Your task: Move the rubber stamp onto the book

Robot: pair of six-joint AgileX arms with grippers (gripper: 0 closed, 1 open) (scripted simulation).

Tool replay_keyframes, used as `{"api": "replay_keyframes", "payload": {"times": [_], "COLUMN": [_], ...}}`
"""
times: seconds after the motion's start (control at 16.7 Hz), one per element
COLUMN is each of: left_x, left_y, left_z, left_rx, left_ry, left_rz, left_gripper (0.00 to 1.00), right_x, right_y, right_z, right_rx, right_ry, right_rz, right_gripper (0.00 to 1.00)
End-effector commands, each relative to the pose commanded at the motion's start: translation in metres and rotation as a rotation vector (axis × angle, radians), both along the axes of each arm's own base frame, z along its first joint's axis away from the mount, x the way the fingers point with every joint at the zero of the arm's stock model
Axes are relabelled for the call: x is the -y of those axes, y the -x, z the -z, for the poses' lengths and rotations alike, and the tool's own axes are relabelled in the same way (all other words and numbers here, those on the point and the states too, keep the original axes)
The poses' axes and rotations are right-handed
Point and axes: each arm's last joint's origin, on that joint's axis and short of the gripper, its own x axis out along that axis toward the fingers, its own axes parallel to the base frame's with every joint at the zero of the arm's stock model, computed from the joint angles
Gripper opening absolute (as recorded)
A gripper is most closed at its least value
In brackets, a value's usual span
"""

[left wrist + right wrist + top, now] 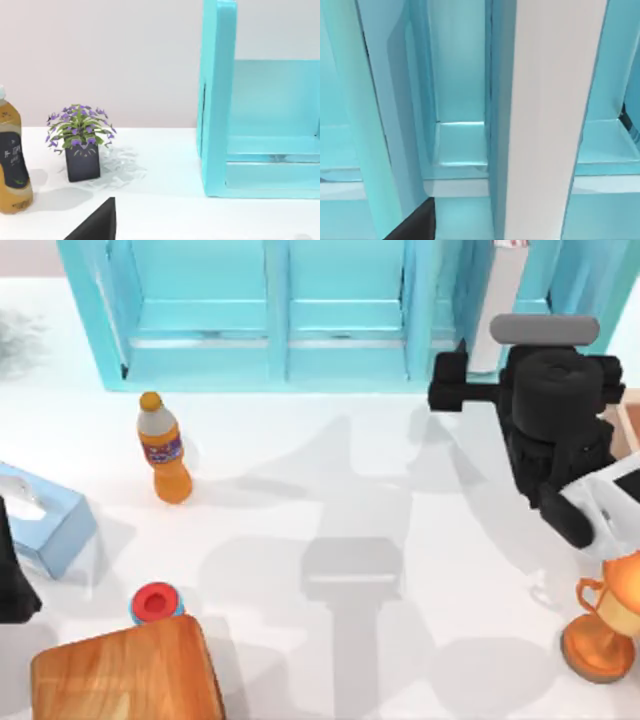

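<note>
The book (555, 120) is standing upright directly ahead of the right claw (545, 332), its white page edges facing the claw and its teal-blue cover showing as a thin strip along one side. It is standing at the front of a teal shelf unit (280, 310) that is running along the far edge of the worktop (400, 490) - whether book and shelf are touching cannot be told. The right claw is hanging high over the worktop's right side, and whether it is wide or narrow cannot be told.

Behind this claw, toward the near edge, a golden trophy (605, 630) is standing. Well off to its left an orange drink bottle (165, 450) is standing upright.

The left claw (12, 580) is sitting parked at the worktop's left edge - its state cannot be told either. A pale blue tissue box (45, 520) is lying just beside it, with a red-capped blue round object (155, 603) and a wooden board (130, 670) near it. Ahead of it a potted purple plant (80, 145) is standing.
</note>
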Motion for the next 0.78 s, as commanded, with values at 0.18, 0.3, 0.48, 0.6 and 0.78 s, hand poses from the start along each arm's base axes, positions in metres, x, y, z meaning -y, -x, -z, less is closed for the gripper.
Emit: {"api": "replay_keyframes", "payload": {"times": [0.18, 0.3, 0.48, 0.6, 0.78], "left_x": [0.000, 0.000, 0.000, 0.000, 0.000], "left_y": [0.000, 0.000, 0.000, 0.000, 0.000], "left_z": [0.000, 0.000, 0.000, 0.000, 0.000], "left_rx": [0.000, 0.000, 0.000, 0.000, 0.000], "left_ry": [0.000, 0.000, 0.000, 0.000, 0.000], "left_rz": [0.000, 0.000, 0.000, 0.000, 0.000], "left_gripper": [1.00, 1.00, 1.00, 1.00, 1.00], "right_x": [0.002, 0.001, -0.002, -0.001, 0.001], "right_y": [0.000, -0.009, -0.034, -0.053, -0.082], "right_z": [0.001, 0.001, 0.005, 0.010, 0.016], "right_rx": [-0.004, -0.002, 0.000, 0.000, 0.001], "right_ry": [0.002, 0.000, 0.000, 0.000, 0.000], "right_rz": [0.003, 0.001, 0.000, 0.000, 0.000], "right_gripper": [1.00, 1.00, 1.00, 1.00, 1.00]}}
